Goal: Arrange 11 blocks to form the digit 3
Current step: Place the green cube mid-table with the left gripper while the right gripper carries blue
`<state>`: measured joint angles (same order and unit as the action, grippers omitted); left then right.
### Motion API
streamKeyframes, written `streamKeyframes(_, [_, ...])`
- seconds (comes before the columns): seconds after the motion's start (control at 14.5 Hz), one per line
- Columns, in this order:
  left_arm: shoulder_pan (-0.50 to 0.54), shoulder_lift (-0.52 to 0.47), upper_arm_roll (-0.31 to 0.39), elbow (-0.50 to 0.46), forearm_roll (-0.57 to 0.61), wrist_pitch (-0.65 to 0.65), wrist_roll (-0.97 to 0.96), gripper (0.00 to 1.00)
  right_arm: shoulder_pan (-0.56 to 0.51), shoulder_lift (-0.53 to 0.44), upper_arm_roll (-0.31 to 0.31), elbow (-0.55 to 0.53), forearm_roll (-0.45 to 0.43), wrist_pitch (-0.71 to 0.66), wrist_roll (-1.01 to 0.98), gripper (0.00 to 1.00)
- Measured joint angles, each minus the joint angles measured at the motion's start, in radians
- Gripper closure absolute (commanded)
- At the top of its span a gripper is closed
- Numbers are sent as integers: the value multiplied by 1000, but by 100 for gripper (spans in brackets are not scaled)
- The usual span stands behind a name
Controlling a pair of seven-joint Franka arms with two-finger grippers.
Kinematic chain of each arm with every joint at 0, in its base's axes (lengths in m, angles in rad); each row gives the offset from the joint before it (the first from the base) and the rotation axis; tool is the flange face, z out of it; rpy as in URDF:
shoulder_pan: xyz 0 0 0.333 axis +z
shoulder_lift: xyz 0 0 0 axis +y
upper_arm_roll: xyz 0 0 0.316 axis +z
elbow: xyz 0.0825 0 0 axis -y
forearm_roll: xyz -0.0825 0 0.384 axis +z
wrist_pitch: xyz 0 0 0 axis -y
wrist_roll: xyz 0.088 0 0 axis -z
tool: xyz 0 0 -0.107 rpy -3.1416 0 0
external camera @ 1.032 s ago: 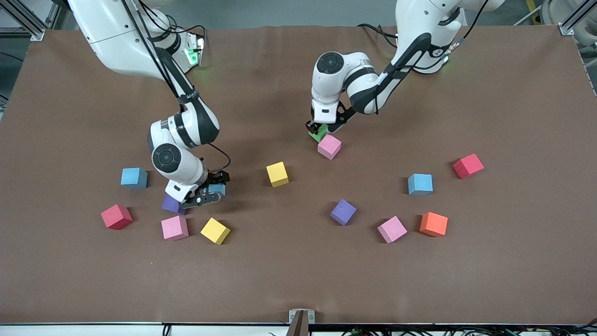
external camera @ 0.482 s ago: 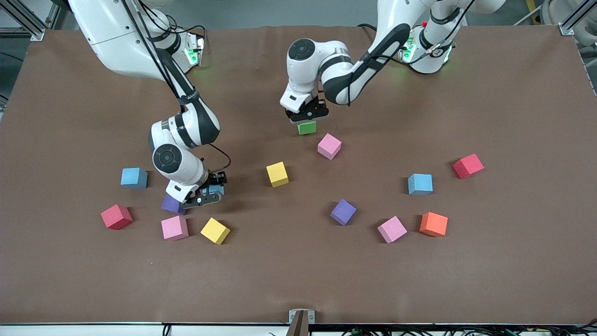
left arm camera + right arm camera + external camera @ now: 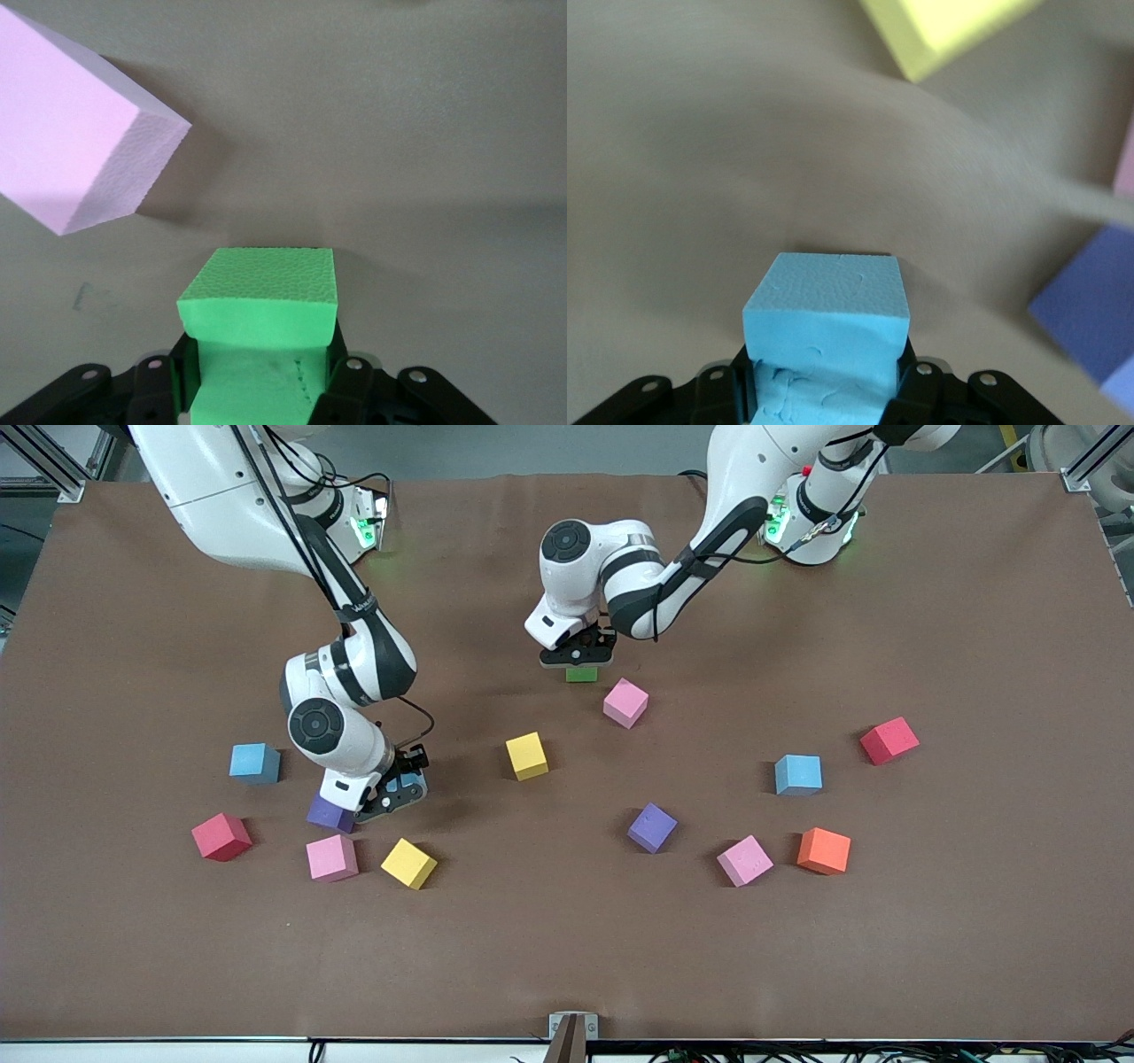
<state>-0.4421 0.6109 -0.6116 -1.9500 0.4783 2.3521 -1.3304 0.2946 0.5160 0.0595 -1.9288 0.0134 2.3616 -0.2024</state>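
My left gripper (image 3: 580,662) is shut on a green block (image 3: 581,676) and holds it low over the table beside a pink block (image 3: 625,702). In the left wrist view the green block (image 3: 261,305) sits between the fingers, with the pink block (image 3: 71,142) close by. My right gripper (image 3: 396,788) is shut on a light blue block (image 3: 410,784), low over the table beside a purple block (image 3: 330,813). The right wrist view shows this blue block (image 3: 828,323) gripped, with the purple block (image 3: 1090,305) and a yellow block (image 3: 948,27) nearby. No figure of joined blocks shows.
Loose blocks lie scattered: yellow (image 3: 527,755), light blue (image 3: 254,763), pink (image 3: 331,857), yellow (image 3: 408,863), purple (image 3: 652,827), pink (image 3: 744,860), orange (image 3: 823,850), light blue (image 3: 797,774). Red cubes lie at each end (image 3: 221,836) (image 3: 889,740).
My left gripper has carried the green block away from the pink block toward the right arm's end, turning it square. My right gripper has closed on the light blue block.
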Motion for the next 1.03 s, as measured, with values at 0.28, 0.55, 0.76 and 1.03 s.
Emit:
streamKeyframes(0.28, [1, 21, 0, 29, 0, -6, 15, 69, 1, -73, 2, -6, 0, -79, -302, 75])
streamKeyframes(0.55, [2, 26, 0, 34, 0, -11, 15, 0, 19, -147, 15, -80, 0, -72, -490, 76])
streamKeyframes(0.76, [7, 35, 5, 36, 0, -15, 14, 0, 73, -179, 21, -133, 0, -37, -530, 76])
streamKeyframes(1.03, [32, 34, 3, 109, 0, -114, 14, 0, 115, -198, 22, -173, 0, 3, -534, 76])
